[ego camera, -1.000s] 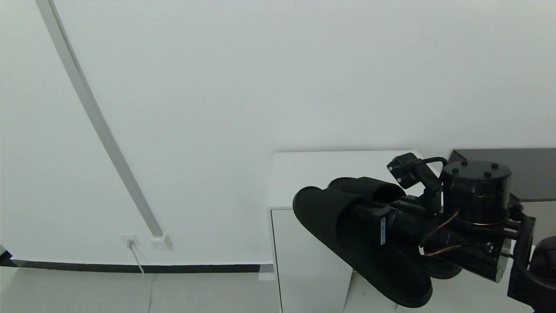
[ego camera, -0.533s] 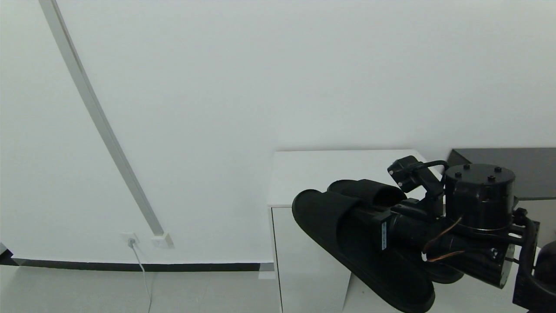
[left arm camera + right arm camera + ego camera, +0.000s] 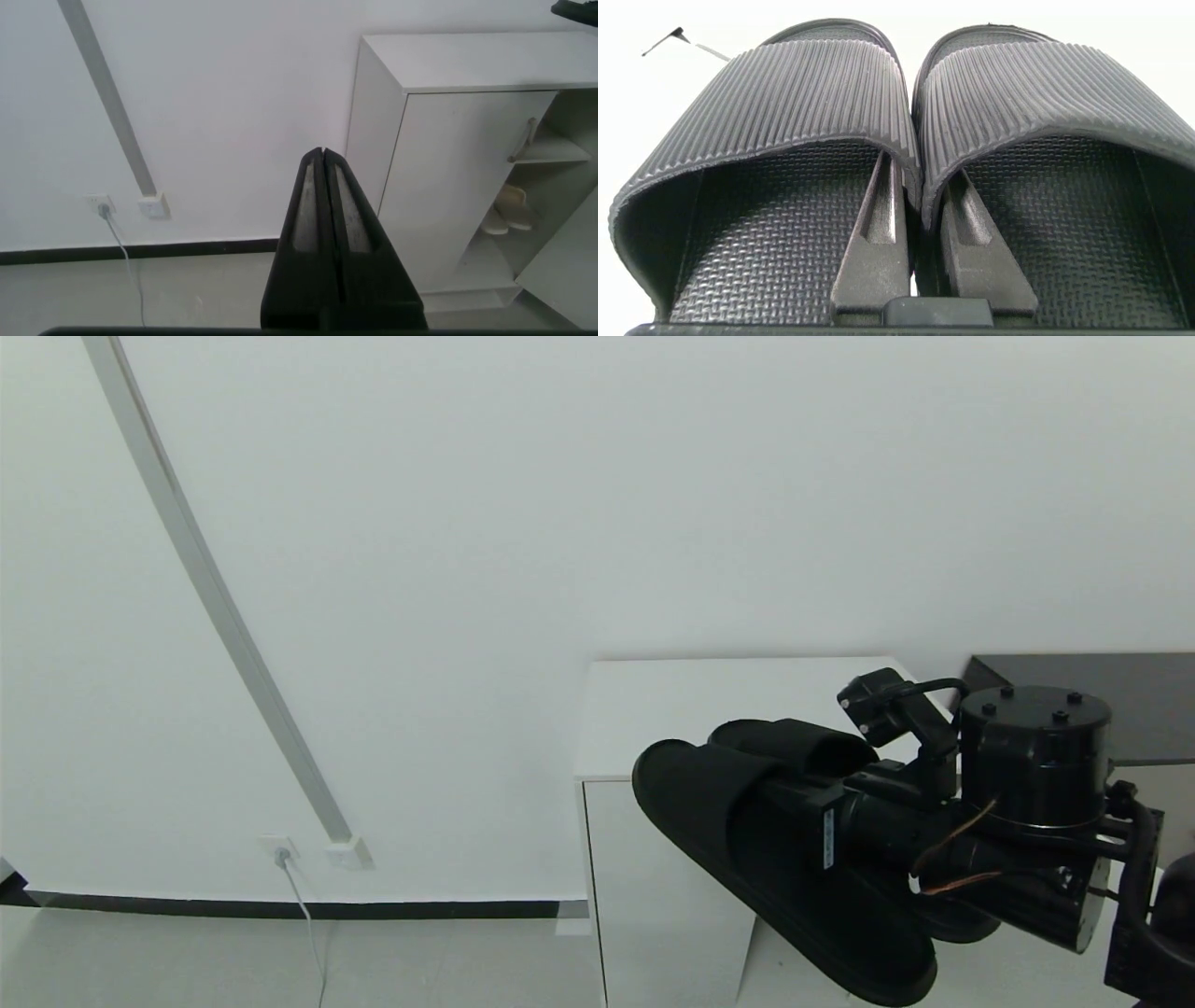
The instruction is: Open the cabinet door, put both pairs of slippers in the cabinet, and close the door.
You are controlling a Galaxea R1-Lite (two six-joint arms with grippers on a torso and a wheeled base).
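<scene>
- Slippers [image 3: 775, 859] — black pair, lower right of the head view, held up in front of the white cabinet [image 3: 653, 709], toes toward the upper left, heels lower.
- Right gripper [image 3: 922, 201] clamped on the pair: one finger [image 3: 876, 233] sits inside each slipper, and the two squeeze the adjoining inner side walls together under the ribbed straps.
- Left gripper [image 3: 322, 163] has its fingers pressed together with nothing between them. It is well apart from the cabinet and pointed toward it.
- Left wrist view shows one cabinet compartment open, with shelves. A pale pair of slippers [image 3: 512, 207] lies on a lower shelf, and a closed panel with a handle [image 3: 529, 140] is just beside the opening.
- Step in hand, as I judge it, is carrying the black pair to the open compartment.
- To do it well:
  - Keep the squeeze firm, since the hold is only on two thin walls and one slipper could sag or slide out.
  - Level the pair before entry and go in toes first onto a free shelf.
  - Stay clear of the shelf edges and the pale pair.
  - Let go only once the soles rest flat.
- Writing: a small white label strip [image 3: 823, 835] on the right gripper body — print too small to read. Nothing legible on the slippers or cabinet.
</scene>
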